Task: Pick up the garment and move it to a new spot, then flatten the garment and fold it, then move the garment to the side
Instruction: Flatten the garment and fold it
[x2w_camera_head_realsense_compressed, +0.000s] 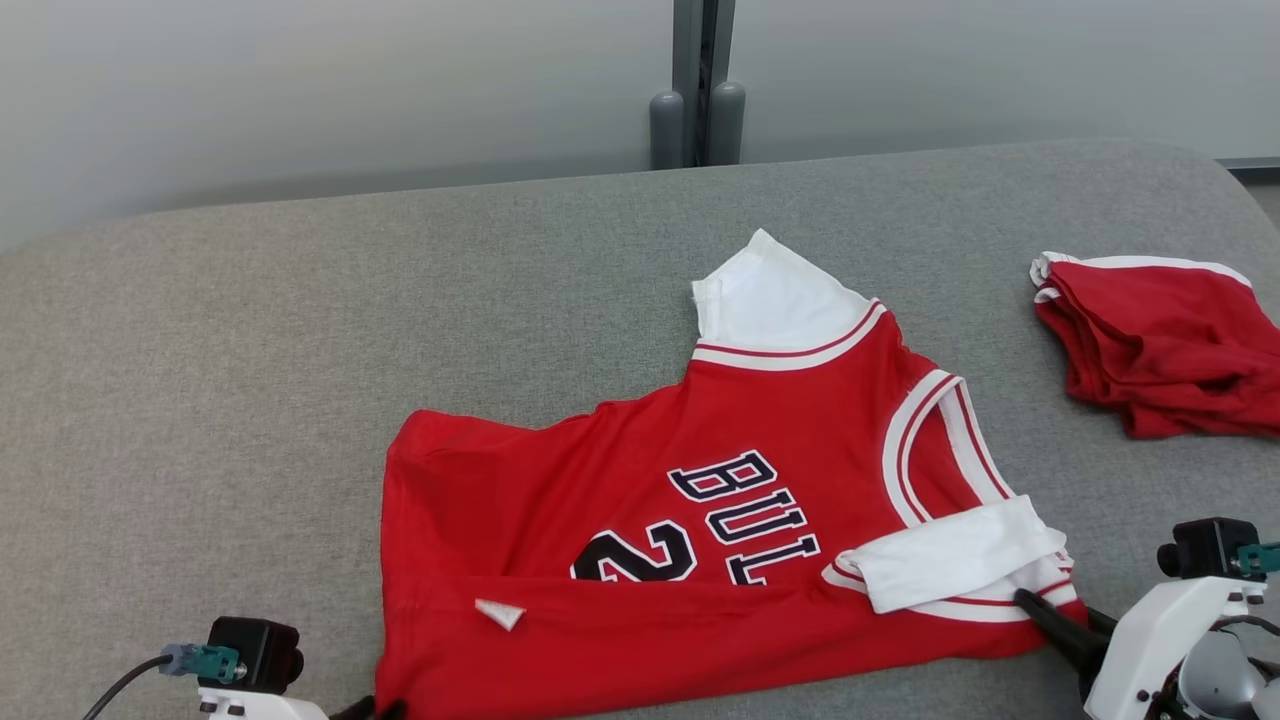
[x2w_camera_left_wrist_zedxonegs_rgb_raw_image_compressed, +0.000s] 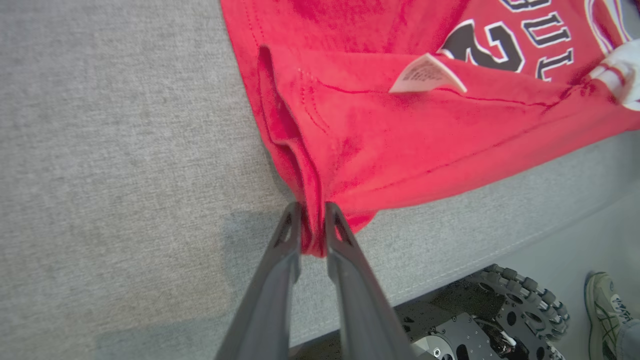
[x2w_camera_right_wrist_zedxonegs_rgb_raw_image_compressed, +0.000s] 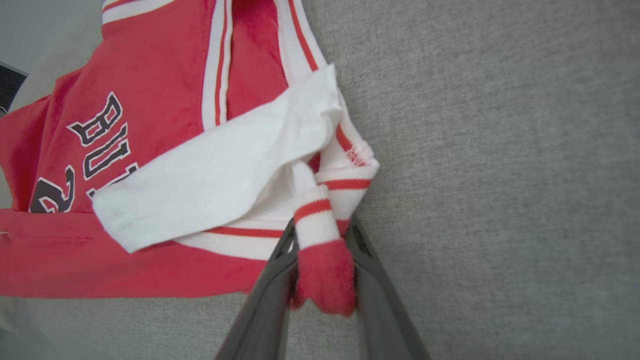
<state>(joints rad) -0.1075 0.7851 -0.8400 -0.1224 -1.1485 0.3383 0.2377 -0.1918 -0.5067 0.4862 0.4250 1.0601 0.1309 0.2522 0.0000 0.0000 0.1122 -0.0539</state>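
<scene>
— Where's the jersey (x2w_camera_head_realsense_compressed: 720, 520)?
— On the grey cushion (x2w_camera_head_realsense_compressed: 300, 350), long axis nine-to-three. The left gripper (x2w_camera_left_wrist_zedxonegs_rgb_raw_image_compressed: 312, 225) clamps its hem at seven o'clock; the right gripper (x2w_camera_right_wrist_zedxonegs_rgb_raw_image_compressed: 322, 250) pinches the shoulder at four.
— Fold direction?
— Probably toward twelve.

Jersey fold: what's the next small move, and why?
Probably open both pincers and back away. The jersey's near side already lies folded over its front, label up, flat on the table. The left pincer pinches the hem corner, and the right pincer has the shoulder trim between its fingers. Neither end seems to need holding.
</scene>
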